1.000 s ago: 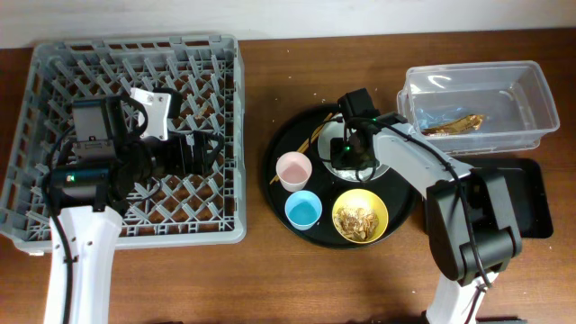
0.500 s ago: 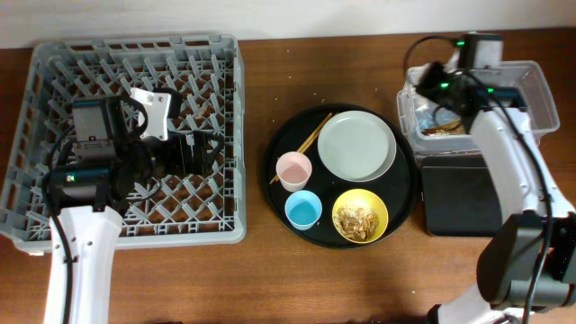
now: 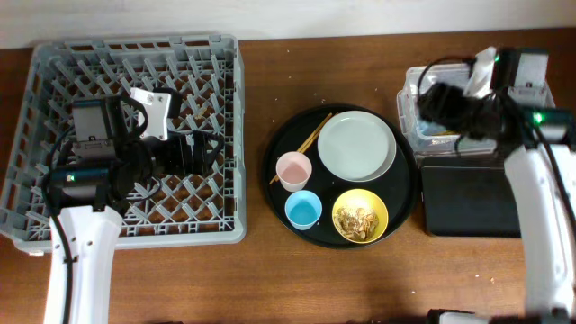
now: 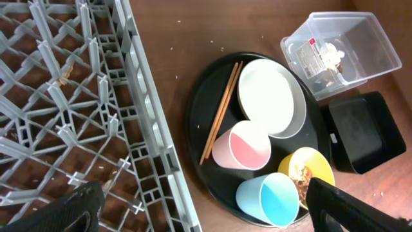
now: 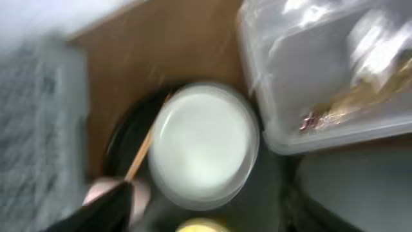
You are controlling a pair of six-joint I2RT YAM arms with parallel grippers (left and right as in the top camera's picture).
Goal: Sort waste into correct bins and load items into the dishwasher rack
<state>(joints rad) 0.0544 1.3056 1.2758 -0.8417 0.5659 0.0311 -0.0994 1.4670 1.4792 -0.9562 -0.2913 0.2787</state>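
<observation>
The grey dishwasher rack (image 3: 54, 63) fills the left, and my left gripper (image 3: 209, 153) hangs open over its floor, holding nothing (image 4: 209, 216). On the round black tray (image 3: 277, 148) sit a pink cup (image 3: 293, 170), a light-blue cup (image 3: 303, 210), a yellow bowl (image 3: 360, 216) with food scraps (image 3: 358, 220), a pale plate (image 3: 356, 146) and chopsticks (image 3: 313, 139). My right gripper (image 3: 439, 101) hovers above the clear tub (image 3: 409, 115), open and empty in a blurred wrist view (image 5: 206, 222). White tissue (image 4: 331, 51) and a brown-gold wrapper (image 5: 347, 103) lie in the tub.
The shallow black tray (image 3: 472, 200) sits just in front of the clear tub, beside the round tray's right edge. Bare wooden table (image 3: 256, 270) runs between the rack and the round tray and along the front.
My right arm swung from over the plate to above the clear tub, and its jaws went from shut to open. The plate is uncovered now. The left arm has not moved.
</observation>
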